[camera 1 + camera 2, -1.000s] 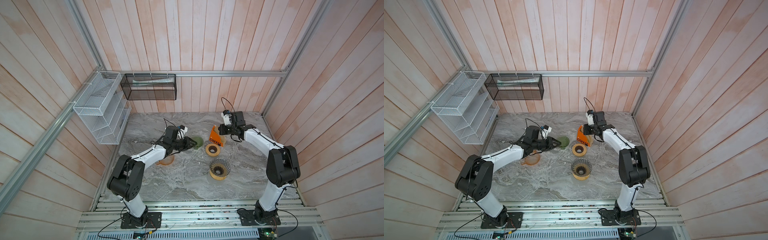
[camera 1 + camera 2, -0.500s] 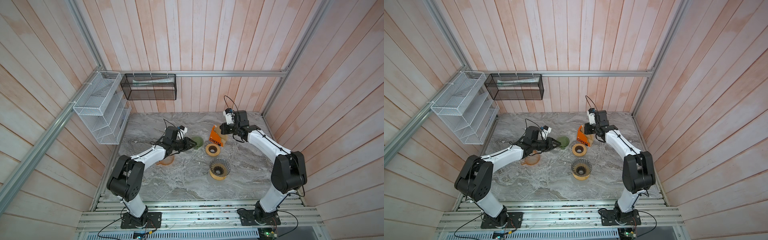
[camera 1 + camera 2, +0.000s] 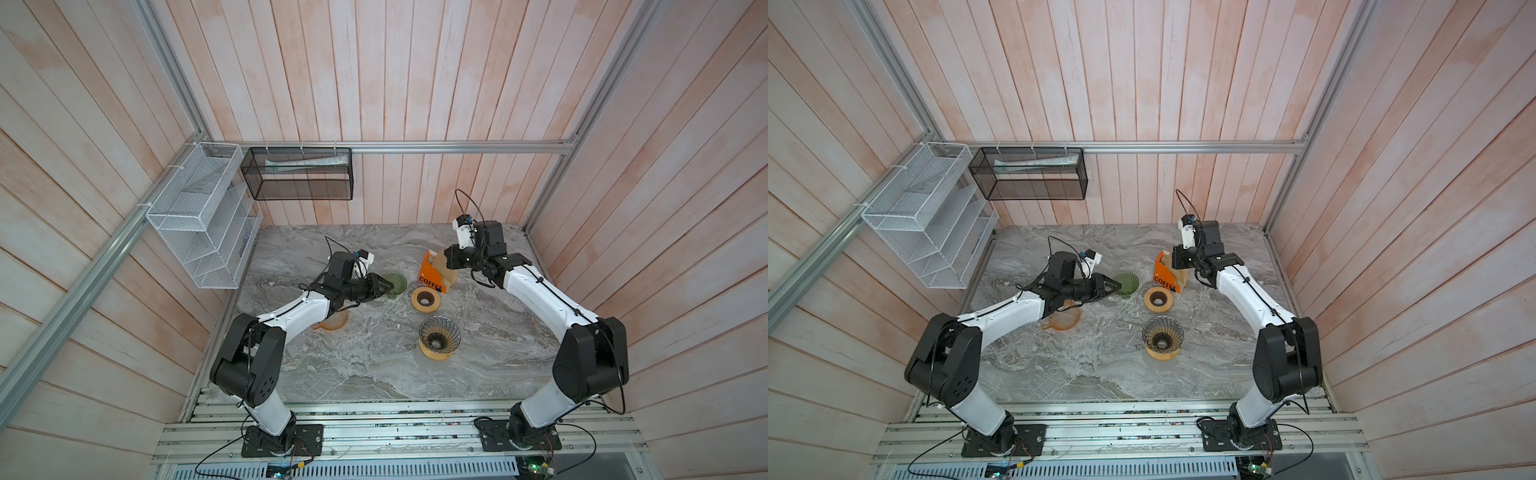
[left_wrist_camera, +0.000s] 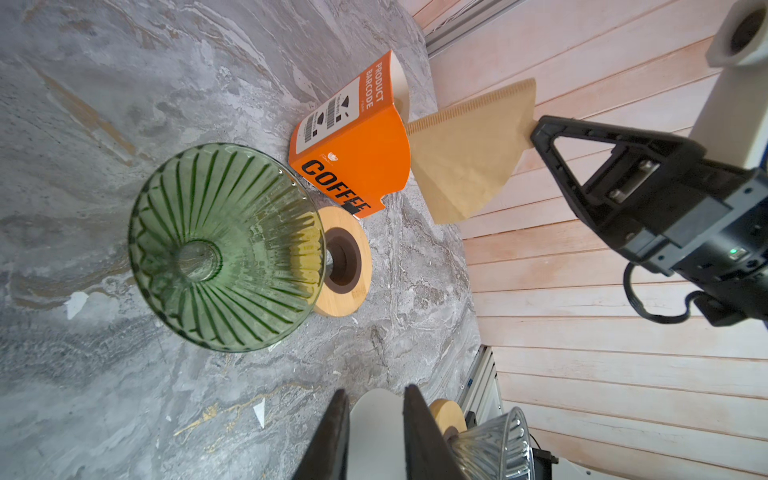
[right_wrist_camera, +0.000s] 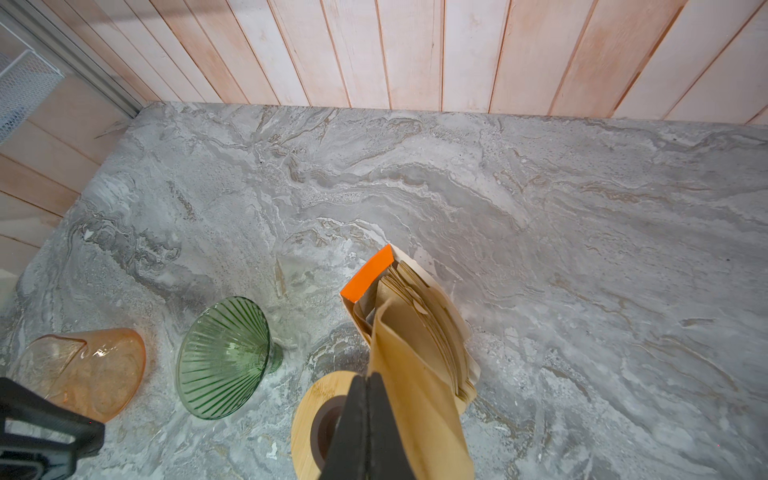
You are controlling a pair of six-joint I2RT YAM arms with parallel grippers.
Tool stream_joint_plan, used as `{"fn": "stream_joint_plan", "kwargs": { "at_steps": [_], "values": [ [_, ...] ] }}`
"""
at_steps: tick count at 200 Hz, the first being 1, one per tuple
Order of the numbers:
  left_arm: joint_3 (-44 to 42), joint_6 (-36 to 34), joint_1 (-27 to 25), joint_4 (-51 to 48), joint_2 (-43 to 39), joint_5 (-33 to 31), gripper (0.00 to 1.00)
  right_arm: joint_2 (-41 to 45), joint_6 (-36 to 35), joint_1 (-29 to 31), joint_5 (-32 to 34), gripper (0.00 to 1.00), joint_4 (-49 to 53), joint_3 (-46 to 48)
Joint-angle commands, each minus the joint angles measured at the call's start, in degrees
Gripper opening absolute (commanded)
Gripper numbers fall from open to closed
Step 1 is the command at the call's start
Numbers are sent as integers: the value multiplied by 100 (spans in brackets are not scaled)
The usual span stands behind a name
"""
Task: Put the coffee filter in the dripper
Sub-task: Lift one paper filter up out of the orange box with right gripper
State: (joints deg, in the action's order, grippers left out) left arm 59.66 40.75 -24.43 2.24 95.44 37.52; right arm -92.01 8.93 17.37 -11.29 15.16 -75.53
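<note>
Now the right jaws are pinched shut on a brown coffee filter, held above the tabletop with its far end at the mouth of the orange COFFEE box. In both top views the green dripper stands at the box's 9 o'clock and a wooden ring at its 6 o'clock. The left jaws, slightly parted and holding nothing, hover near the dripper's 9 o'clock side.

On the grey counter, the left gripper sits just beside a green dripper, while farther right the right gripper overhangs an orange coffee box, apparently pinching a brown coffee filter.
</note>
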Motion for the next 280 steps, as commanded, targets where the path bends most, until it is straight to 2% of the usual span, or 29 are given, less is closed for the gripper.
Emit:
{"fn": "stream_joint_plan", "kwargs": {
  "at_steps": [1, 126, 216, 280],
  "values": [
    [-100, -67, 26, 133, -231, -3, 26, 307, 56, 69, 150, 0, 143, 63],
    [126, -247, 15, -202, -524, -191, 26, 2151, 56, 254, 441, 0, 1196, 218],
    [349, -428, 26, -643, -602, -315, 26, 3605, 477, 991, 877, 0, 2419, 263],
    [646, -437, 34, -1003, -472, -322, 26, 3953, 664, 1497, 1125, 0, 3000, 319]
  ]
}}
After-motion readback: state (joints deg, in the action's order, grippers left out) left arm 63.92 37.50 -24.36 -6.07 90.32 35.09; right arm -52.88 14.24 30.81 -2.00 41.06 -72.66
